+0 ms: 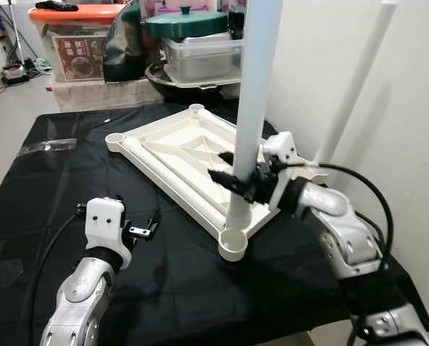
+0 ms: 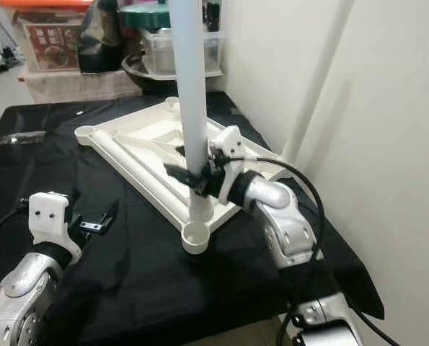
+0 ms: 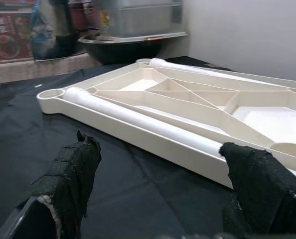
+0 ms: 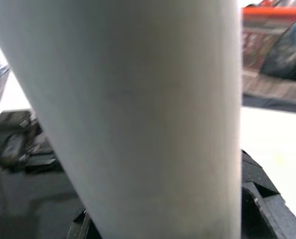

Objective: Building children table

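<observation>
The white tabletop (image 1: 178,155) lies upside down on the black cloth (image 1: 48,187), so its corner sockets face up to take legs. The right gripper (image 1: 232,179) is clamped around 1 white leg (image 1: 254,108), holding it nearly upright with its foot at the near corner socket (image 1: 233,245), probably to press it home. The left gripper (image 1: 143,229), fingers spread wide and empty, waits low over the cloth near the tabletop's edge, while another leg (image 1: 355,83) stands in the right corner socket.
</observation>
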You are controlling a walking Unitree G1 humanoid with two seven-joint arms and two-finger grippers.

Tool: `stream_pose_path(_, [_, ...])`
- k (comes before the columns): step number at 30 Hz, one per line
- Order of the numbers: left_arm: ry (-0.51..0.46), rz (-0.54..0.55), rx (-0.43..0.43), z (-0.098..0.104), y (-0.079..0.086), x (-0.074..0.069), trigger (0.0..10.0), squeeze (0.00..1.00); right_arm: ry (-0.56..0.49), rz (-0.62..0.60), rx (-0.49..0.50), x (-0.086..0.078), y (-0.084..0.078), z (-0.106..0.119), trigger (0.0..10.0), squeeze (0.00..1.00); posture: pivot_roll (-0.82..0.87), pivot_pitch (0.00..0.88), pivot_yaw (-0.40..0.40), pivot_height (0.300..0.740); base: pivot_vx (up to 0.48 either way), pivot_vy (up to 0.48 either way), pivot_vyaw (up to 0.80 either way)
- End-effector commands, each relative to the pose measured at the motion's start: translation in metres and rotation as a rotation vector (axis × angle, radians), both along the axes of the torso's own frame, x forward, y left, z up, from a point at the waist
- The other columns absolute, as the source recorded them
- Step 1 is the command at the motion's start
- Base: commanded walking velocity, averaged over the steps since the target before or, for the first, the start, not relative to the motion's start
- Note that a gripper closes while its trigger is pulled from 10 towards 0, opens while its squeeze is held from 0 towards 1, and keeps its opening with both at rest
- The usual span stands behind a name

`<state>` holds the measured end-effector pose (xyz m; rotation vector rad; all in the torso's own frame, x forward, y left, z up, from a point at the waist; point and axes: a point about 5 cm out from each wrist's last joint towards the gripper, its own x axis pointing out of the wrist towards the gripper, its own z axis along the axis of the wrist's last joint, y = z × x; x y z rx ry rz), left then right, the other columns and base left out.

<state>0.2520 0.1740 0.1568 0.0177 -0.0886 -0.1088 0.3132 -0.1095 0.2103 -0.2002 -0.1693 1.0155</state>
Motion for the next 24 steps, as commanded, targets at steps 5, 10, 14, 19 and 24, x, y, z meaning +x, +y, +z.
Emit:
stream_pose_path(5, [-0.001,-0.009,-0.008,-0.001,0.001,0.0,10.0,0.0,-0.021,0.053,-0.016,-0.007,0.007,-0.001,10.0,0.0,0.04,0.0,-0.05,0.74,0.0,0.0,0.0])
stream_pose_path(10, [-0.008,-0.002,-0.012,0.0,0.001,-0.001,10.0,0.0,-0.028,0.11,-0.084,-0.014,0.009,-0.008,10.0,0.0,0.04,0.0,-0.056,0.74,0.0,0.0,0.0])
stream_pose_path(14, [-0.01,-0.001,-0.015,0.0,0.001,-0.001,10.0,0.0,-0.019,0.149,-0.118,-0.018,0.007,-0.012,10.0,0.0,0.04,0.0,-0.057,0.74,0.0,0.0,0.0])
stream_pose_path(19, [-0.013,-0.003,-0.02,0.0,0.001,-0.001,10.0,0.0,-0.015,0.179,-0.143,-0.023,0.004,-0.014,10.0,0.0,0.04,0.0,-0.057,0.74,0.0,0.0,0.0])
stream_pose_path(24, [-0.013,-0.005,-0.029,0.001,-0.001,-0.001,10.0,0.0,0.012,0.178,-0.13,-0.02,0.006,-0.018,10.0,0.0,0.04,0.0,-0.063,0.74,0.0,0.0,0.0])
